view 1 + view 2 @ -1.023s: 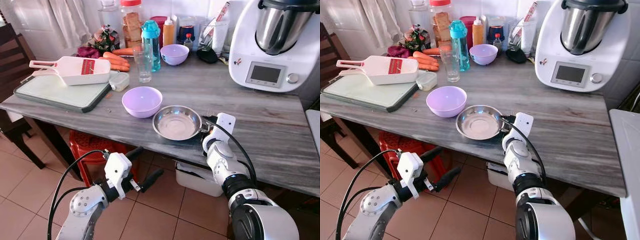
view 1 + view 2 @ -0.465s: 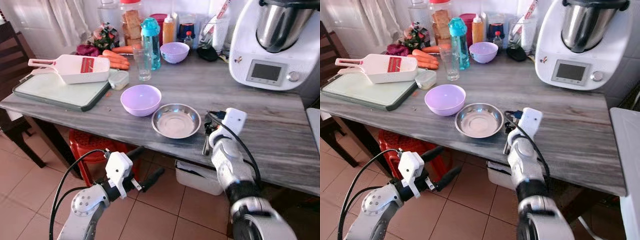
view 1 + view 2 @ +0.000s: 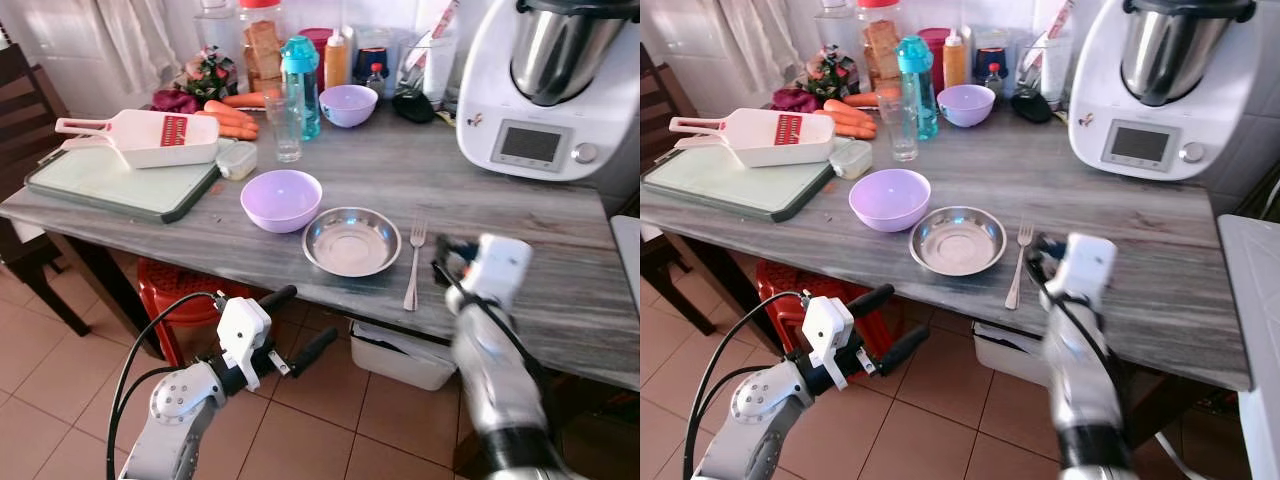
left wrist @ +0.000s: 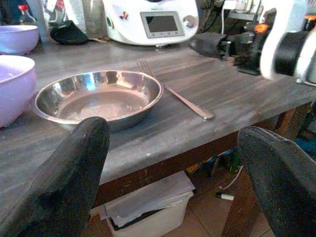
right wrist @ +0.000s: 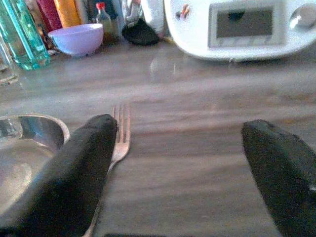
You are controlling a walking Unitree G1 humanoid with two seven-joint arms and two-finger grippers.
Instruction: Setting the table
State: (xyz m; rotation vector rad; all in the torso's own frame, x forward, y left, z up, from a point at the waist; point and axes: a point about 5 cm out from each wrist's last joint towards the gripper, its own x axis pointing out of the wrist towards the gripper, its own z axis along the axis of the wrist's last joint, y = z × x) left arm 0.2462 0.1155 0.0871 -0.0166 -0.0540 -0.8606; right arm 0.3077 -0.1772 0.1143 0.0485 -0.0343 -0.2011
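Right gripper (image 3: 445,262), now spread empty, has released the fork (image 3: 413,262) beside the steel bowl (image 3: 352,241).

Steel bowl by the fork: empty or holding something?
Empty. The steel bowl shows only its bare shiny bottom, and the fork lies on the table beside it, not inside.

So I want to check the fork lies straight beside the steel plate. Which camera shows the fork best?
The left eye view: the whole fork lies flat beside the steel plate, apart from it. The left wrist view shows it obliquely past the plate. In the right wrist view a finger hides its handle.
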